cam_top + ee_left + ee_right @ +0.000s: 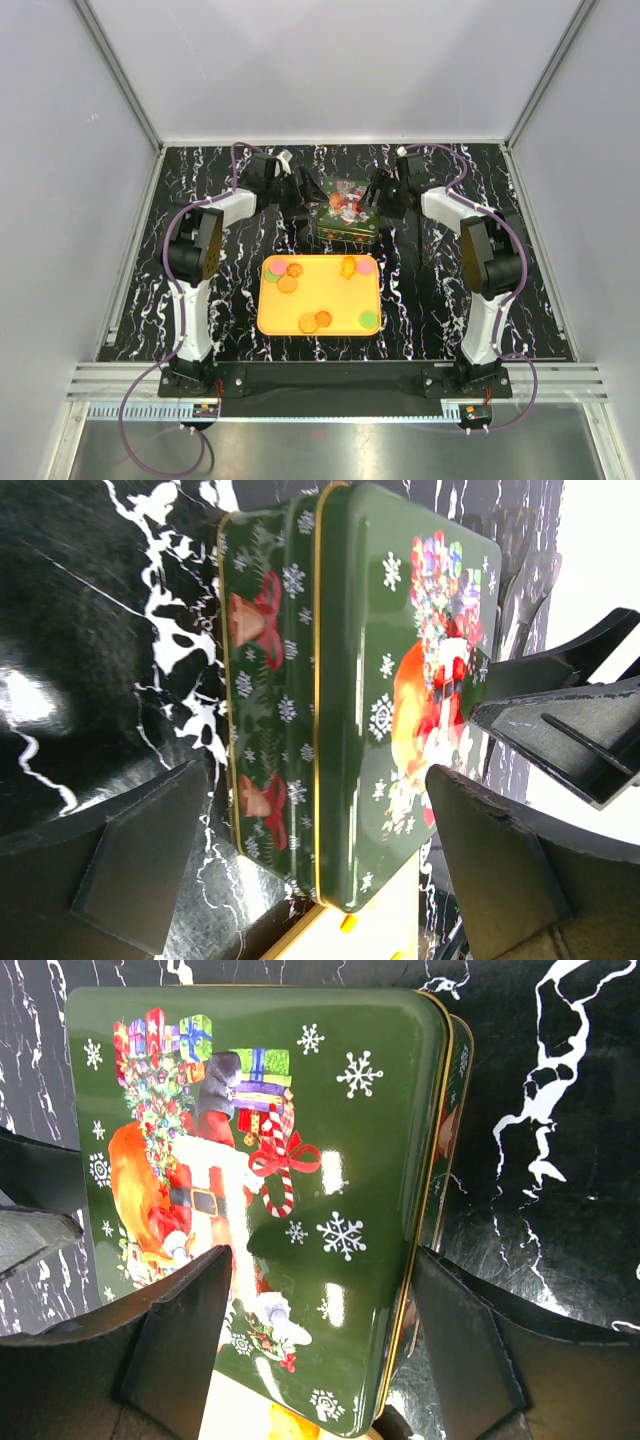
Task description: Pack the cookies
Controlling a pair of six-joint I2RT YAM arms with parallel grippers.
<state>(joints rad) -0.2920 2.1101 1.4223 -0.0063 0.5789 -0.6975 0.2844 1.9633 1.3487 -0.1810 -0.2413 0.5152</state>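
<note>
Green tin stands lidded on the counter behind the yellow tray where the cookies lie loose, so treat lid removal as your likely step, needing a firm rim grip: left claw gapes fully, right claw partly, both straddling the tin, neither visibly gripping.

No readable text, brand, number or sign anywhere. Green tin lid bearing pictures only: Santa, gifts toward 11 o'clock, candy cane mid-lid, snowflakes scattered. Side wall, seen obliquely, seemingly wordless too, just bells and bows.
</note>
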